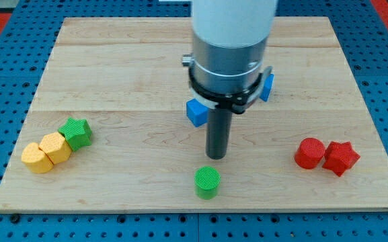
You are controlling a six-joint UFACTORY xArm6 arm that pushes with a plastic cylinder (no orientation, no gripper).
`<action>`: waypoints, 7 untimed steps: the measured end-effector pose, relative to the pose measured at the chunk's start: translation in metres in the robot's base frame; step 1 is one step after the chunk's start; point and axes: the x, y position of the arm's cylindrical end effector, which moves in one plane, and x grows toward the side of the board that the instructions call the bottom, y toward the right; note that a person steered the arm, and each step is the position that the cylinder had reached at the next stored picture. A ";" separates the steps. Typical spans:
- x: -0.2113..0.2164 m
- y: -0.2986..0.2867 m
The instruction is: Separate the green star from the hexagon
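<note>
1. Wooden board [146, 74] on a blue pegboard; my tip [216, 156] (a bare rod, no claw to open or close) rests mid-board, just behind a green cylinder [207, 182].
2. At the view's left, the green star [76, 132] touches the yellow hexagon [56, 147].
3. Well apart, at the view's right, sit 2 red blocks [326, 155].

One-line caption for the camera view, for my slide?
My tip hovers mid-board just behind the green cylinder, far from the green star touching the yellow hexagon at the view's left.
</note>
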 end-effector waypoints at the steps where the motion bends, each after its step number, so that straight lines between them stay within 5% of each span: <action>1: 0.000 -0.040; 4: -0.001 -0.172; 7: -0.011 -0.190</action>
